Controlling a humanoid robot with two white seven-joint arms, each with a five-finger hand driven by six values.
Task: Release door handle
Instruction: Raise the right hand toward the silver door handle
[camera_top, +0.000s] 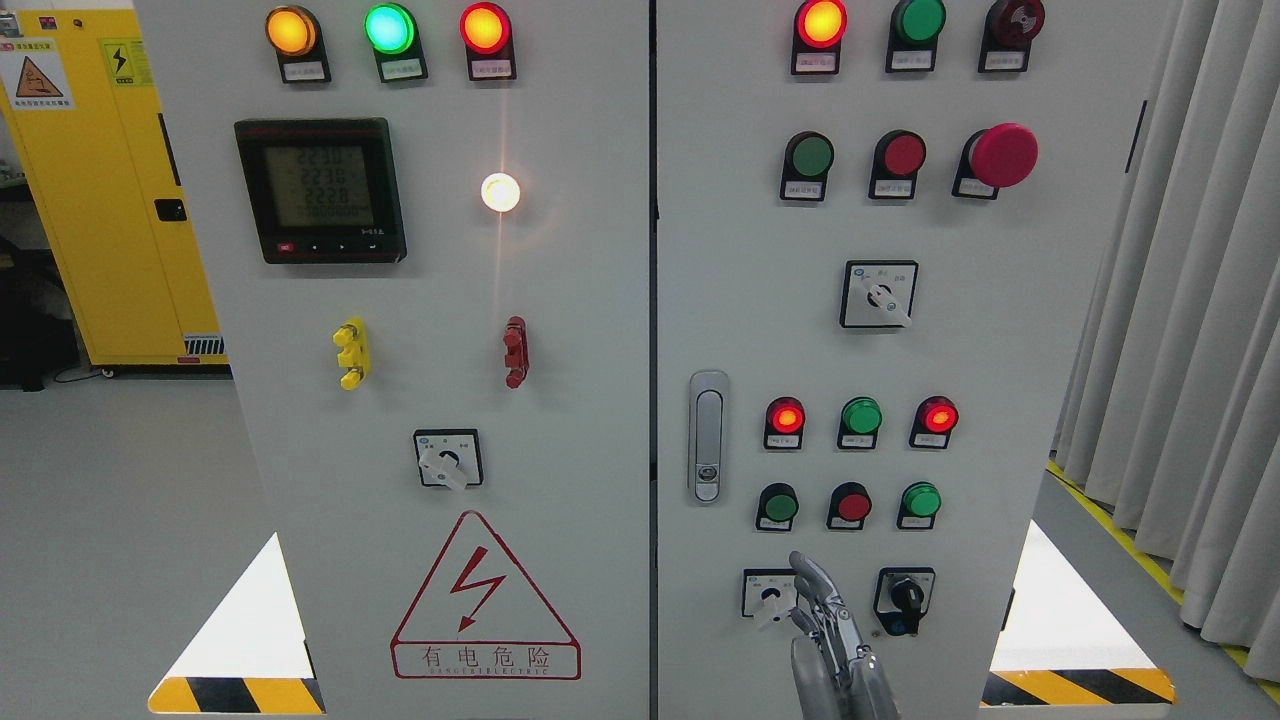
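Observation:
The grey door handle (708, 436) stands upright in its recess at the left edge of the right cabinet door (1000, 400), lying flush. My right hand (825, 625) rises from the bottom edge, right of the middle. Its fingers (812, 580) are stretched upward and relaxed and hold nothing. The hand is below and to the right of the handle, apart from it, in front of a white rotary switch (771, 596). My left hand is out of view.
The right door carries red and green lamps and buttons (861, 416), a black rotary switch (906, 598) and a red mushroom button (1003, 155). The left door (560, 400) has a meter (320, 190). A yellow cabinet (110, 200) stands at the left, curtains (1190, 300) at the right.

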